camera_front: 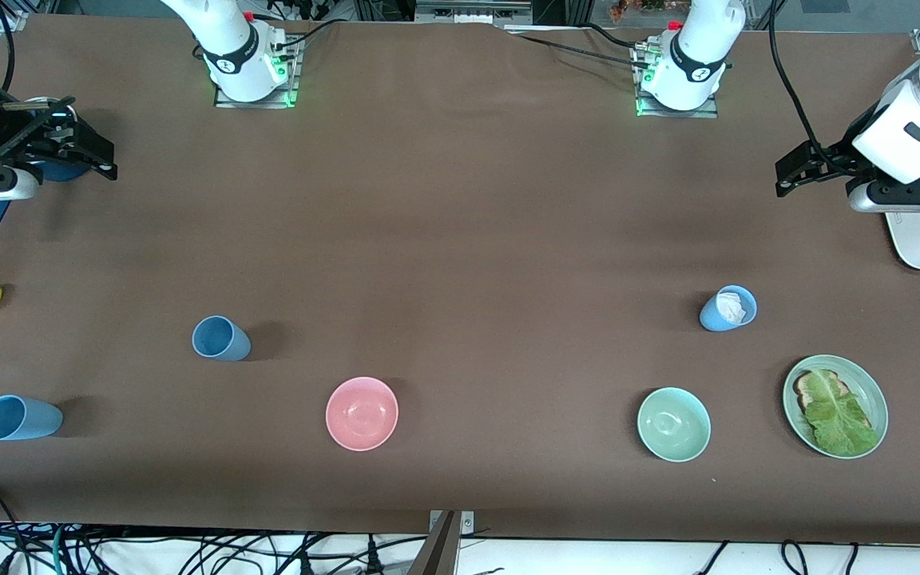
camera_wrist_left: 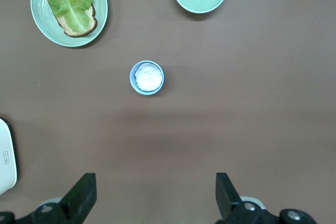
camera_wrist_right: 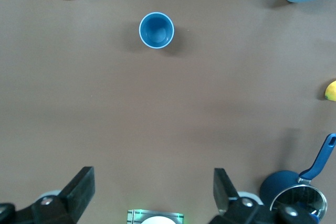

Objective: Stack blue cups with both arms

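Above the table's two ends — left tool point(camera_front: 797, 169) and right tool point(camera_front: 93, 152), both wide open, empty.

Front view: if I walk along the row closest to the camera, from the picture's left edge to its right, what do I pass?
Blue cup → pink bowl → mint-green bowl → plate holding toast and lettuce.

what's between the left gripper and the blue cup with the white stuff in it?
Nothing: in the left wrist view only bare brown table lies between the open left gripper and that blue cup. The front view agrees.
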Robot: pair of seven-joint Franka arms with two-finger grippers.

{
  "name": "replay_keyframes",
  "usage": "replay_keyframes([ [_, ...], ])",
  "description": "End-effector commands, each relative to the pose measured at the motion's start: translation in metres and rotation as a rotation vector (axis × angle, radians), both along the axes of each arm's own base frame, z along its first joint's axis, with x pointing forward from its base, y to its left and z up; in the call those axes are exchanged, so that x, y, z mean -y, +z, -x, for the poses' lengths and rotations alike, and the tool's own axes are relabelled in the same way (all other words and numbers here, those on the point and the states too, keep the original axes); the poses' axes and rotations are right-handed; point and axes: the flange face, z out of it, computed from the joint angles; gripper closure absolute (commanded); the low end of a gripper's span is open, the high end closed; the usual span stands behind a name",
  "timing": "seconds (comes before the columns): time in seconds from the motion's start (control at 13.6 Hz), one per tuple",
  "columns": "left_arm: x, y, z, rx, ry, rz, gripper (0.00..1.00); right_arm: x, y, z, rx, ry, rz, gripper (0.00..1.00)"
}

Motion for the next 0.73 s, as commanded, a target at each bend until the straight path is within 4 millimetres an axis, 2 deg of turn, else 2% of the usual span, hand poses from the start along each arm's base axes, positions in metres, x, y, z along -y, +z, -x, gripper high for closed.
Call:
replay_keyframes([
  [0.0,-0.0006,0.0052,-0.0049,0.005,-0.002,0.027,0.0,-0.0031,0.0101,0.0051,0.01,0.004,-0.001,0.0],
  [0.66,-0.0015,0.0041,-0.005,0.0,-0.004,0.027,0.0,-0.0047,0.0095,0.0028,0.016,0.002,-0.056,0.0],
])
